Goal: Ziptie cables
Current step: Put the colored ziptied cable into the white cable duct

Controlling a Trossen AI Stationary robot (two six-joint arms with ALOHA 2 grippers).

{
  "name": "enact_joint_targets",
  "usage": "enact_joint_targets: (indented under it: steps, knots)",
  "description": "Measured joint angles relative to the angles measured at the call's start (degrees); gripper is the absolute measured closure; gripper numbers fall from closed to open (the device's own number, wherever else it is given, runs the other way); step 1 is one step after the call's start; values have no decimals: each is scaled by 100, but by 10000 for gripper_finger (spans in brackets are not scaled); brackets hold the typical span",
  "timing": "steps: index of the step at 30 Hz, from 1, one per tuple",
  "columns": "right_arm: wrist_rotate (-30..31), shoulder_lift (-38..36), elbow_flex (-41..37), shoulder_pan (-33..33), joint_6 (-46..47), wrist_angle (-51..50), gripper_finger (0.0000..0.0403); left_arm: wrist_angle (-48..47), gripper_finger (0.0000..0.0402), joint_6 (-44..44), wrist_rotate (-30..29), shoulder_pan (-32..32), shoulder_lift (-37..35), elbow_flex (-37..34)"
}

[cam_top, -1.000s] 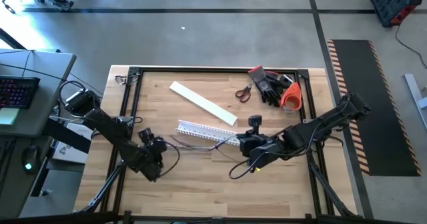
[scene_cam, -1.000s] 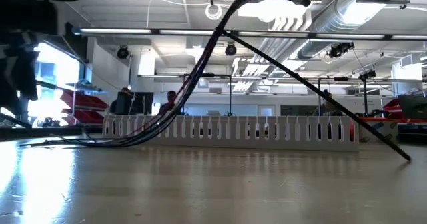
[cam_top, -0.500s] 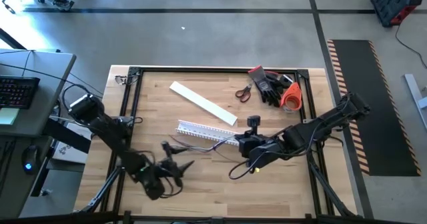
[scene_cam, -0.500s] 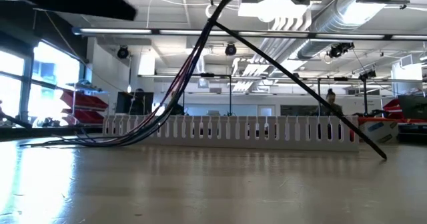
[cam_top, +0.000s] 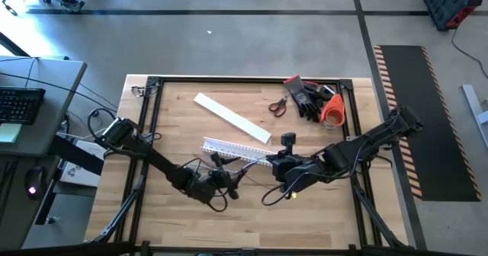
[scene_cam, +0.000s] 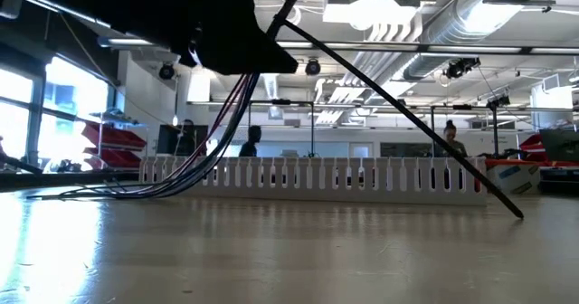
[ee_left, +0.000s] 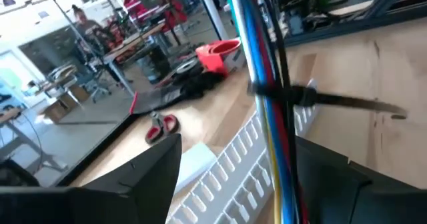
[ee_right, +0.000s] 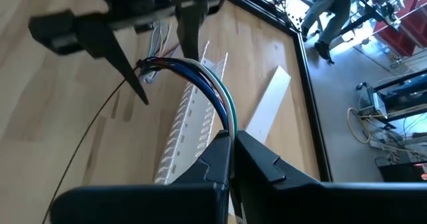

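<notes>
The cables are a bundle of coloured and dark wires, arching beside the white slotted channel. A black zip tie circles the bundle. Its long tail slants down to the tabletop. My right gripper, also right gripper, is shut on the bundle. My left gripper is open, its fingers standing on either side of the cables just below the zip tie; I see no touch. It shows in the high view as left gripper. My right gripper pinches the cable bundle between its two fingers, coming from the table's right. That held part is lifted clear; the bundle arches up and over, and its far end lies on the table.
A flat white channel cover lies behind the slotted channel. Scissors, black gloves and an orange tape roll sit at the far right corner. A black frame borders the wooden table. People move in the room behind.
My left arm has swung from the table's near left toward the right, up to the cables, and its open fingers now straddle the bundle. The zip tie's tail has shifted slightly. My right gripper has kept still, holding the cables.
</notes>
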Motion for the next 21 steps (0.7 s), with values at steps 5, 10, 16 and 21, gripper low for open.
enact_joint_targets:
  steps: [5,10,16,21]
  knots:
    - [18,-34,103,175,17,42,403,-14,173,-155,-248,44,218,0]
    - [226,-35,419,550,94,-222,403,-167,200,-138,-334,41,290,0]
    - [563,-37,778,1027,376,-641,403,-792,239,-575,-490,26,290,0]
    - [946,-37,1030,1390,559,-962,403,-1440,288,-1174,-493,24,289,0]
